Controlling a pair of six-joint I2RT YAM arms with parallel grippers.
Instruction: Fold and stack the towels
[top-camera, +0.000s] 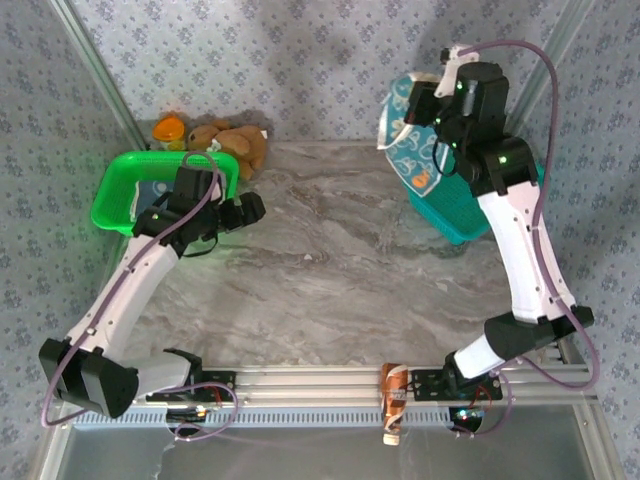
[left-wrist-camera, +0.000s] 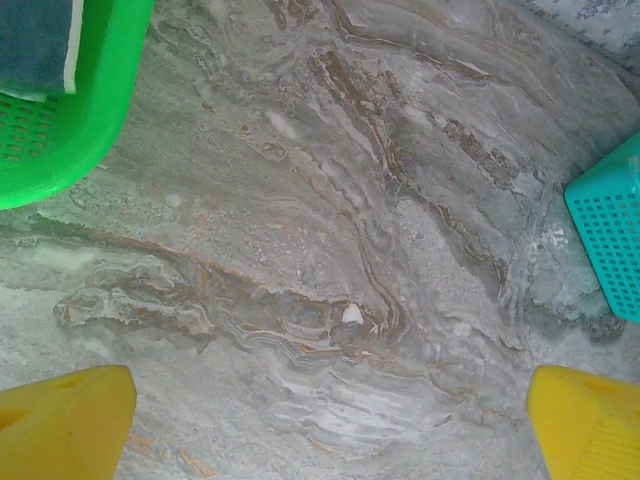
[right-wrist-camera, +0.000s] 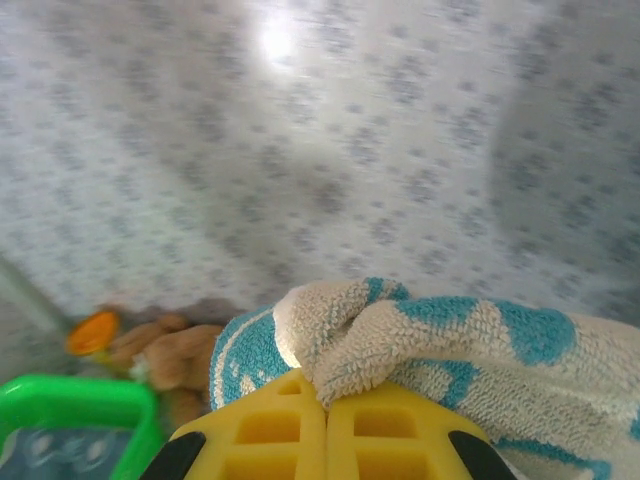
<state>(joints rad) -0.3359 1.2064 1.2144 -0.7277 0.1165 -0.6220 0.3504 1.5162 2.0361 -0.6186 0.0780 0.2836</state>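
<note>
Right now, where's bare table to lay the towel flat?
The marble table is bare across its middle, between the green basket and teal basket, down to the front rail. Crowded: back left, where the plush toy sits by the green basket and the open left fingers hover. The towel hangs over the teal basket.

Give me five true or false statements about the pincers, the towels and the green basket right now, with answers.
1. The right pincer is shut on the cream terry towel with teal print. True.
2. The left pincer grips a towel. False: it is open above the grey marble table, holding nothing.
3. The green plastic basket holds a blue-grey towel. True.
4. The brown plush toy lies inside the green basket. False: it lies outside it, by the back wall.
5. The cream towel lies flat on the table. False: it hangs in the air.
</note>
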